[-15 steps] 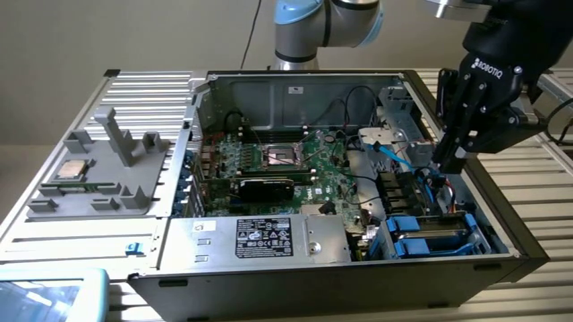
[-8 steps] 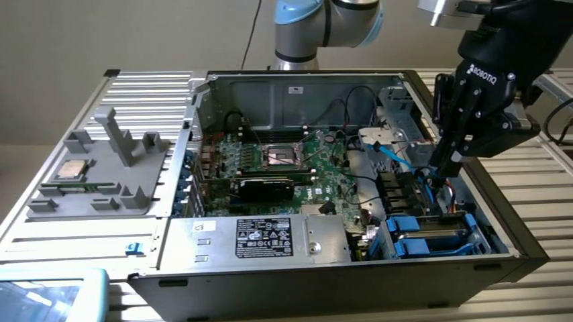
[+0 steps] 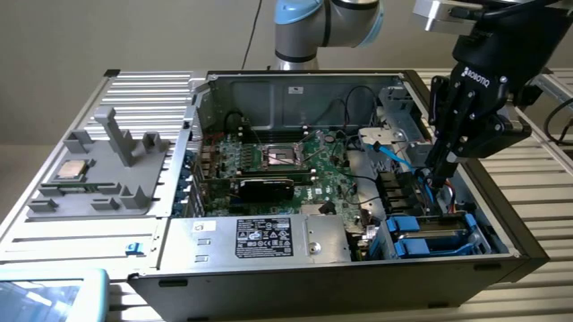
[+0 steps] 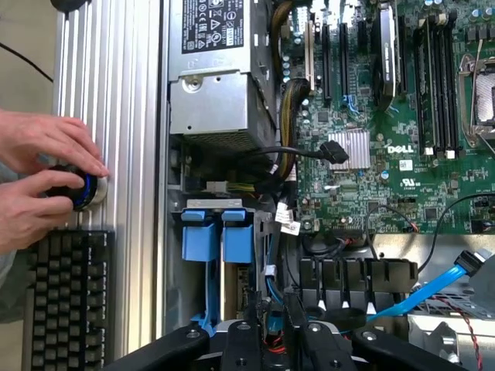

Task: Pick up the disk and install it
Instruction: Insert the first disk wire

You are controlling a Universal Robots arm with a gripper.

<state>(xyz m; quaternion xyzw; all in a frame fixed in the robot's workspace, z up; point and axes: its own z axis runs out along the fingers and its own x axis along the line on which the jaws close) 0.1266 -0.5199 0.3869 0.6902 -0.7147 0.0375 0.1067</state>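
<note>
The disk (image 3: pixel 436 235), a silver drive in a bright blue carrier, lies in the drive bay at the case's front corner on the exterior view's right. In the wrist view its blue carrier handles (image 4: pixel 216 232) sit side by side in that bay. My gripper (image 3: pixel 441 166) hangs just above and behind the bay, fingers pointing down into the case. In the wrist view the gripper (image 4: pixel 282 328) stands a short way from the blue handles. Its jaws are a narrow gap apart with nothing between them, and only cables show behind.
The open computer case (image 3: pixel 501 221) holds the motherboard (image 3: pixel 296 168), a silver power supply (image 3: pixel 268 238) and a blue cable (image 3: pixel 394 157). A grey fixture (image 3: pixel 107 174) with a CPU chip (image 3: pixel 72 171) lies on the left. A person's hands (image 4: pixel 46 178) rest on a knob beside a keyboard (image 4: pixel 69 294).
</note>
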